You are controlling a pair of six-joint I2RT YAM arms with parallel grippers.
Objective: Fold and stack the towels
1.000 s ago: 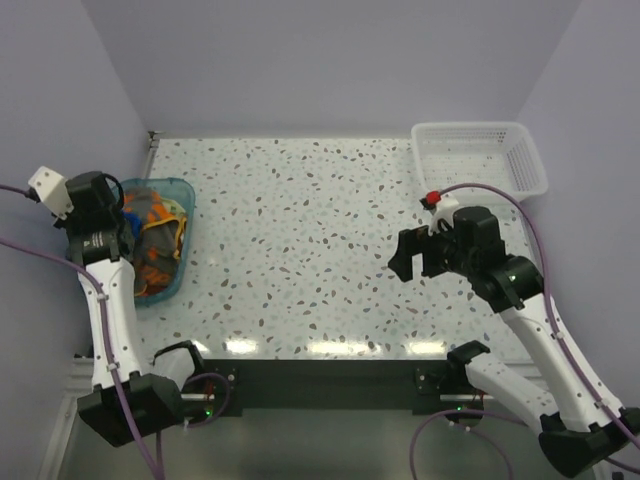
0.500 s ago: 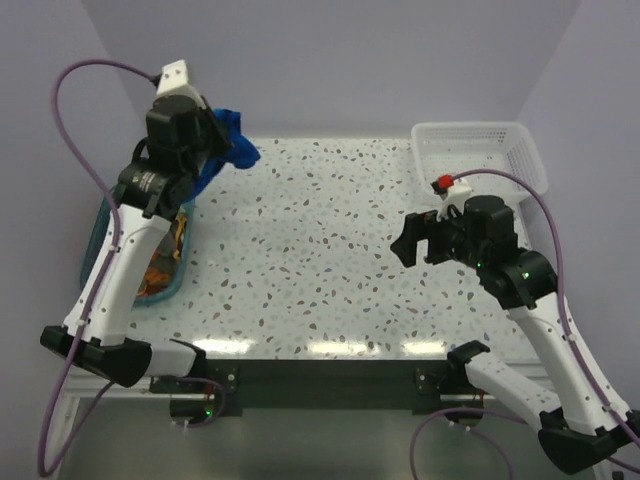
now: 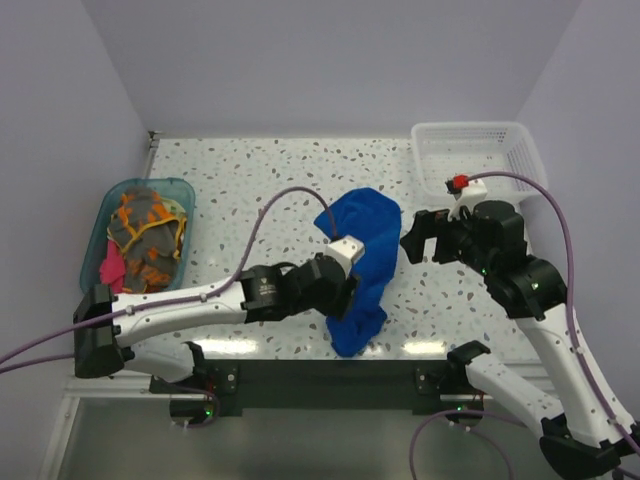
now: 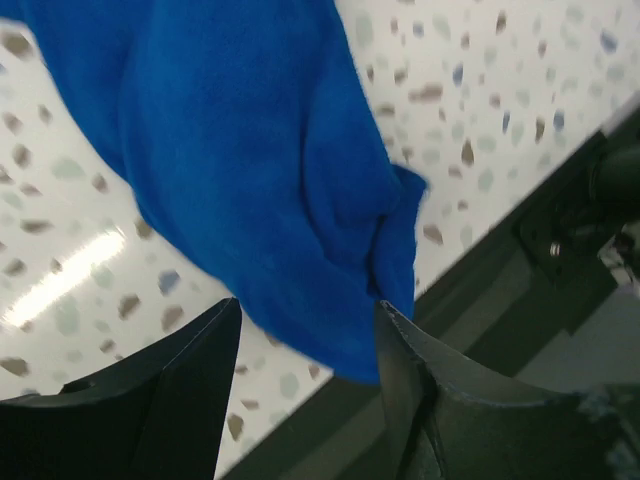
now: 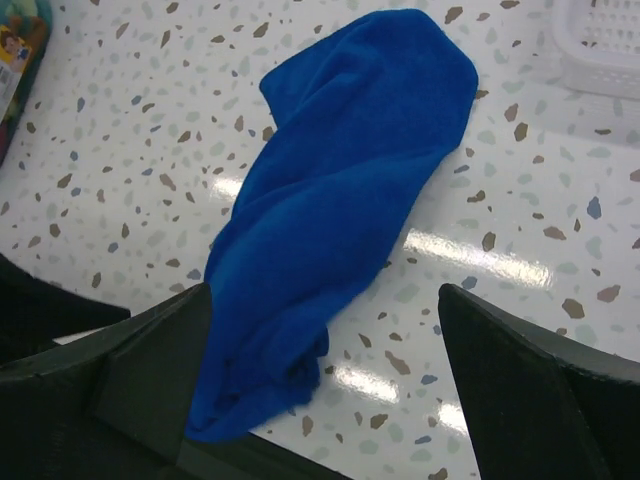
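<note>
A royal blue towel lies crumpled in a long strip on the speckled table, its near end reaching the front edge. My left gripper hovers over that near end, jaws open, with the blue towel showing past the fingers and not pinched. To the towel's right my right gripper hangs above the table, open wide and empty. More towels sit bunched in the teal tub: an orange one with grey blotches and a pink one.
A white mesh basket stands at the back right corner, close behind the right arm. The teal tub is at the left edge of the table. The left arm stretches low across the table's front from its base.
The left arm swung from the back left above the tub to the front centre, bringing the blue towel, which now lies on the table. Its jaws have opened. The right gripper barely shifted.
</note>
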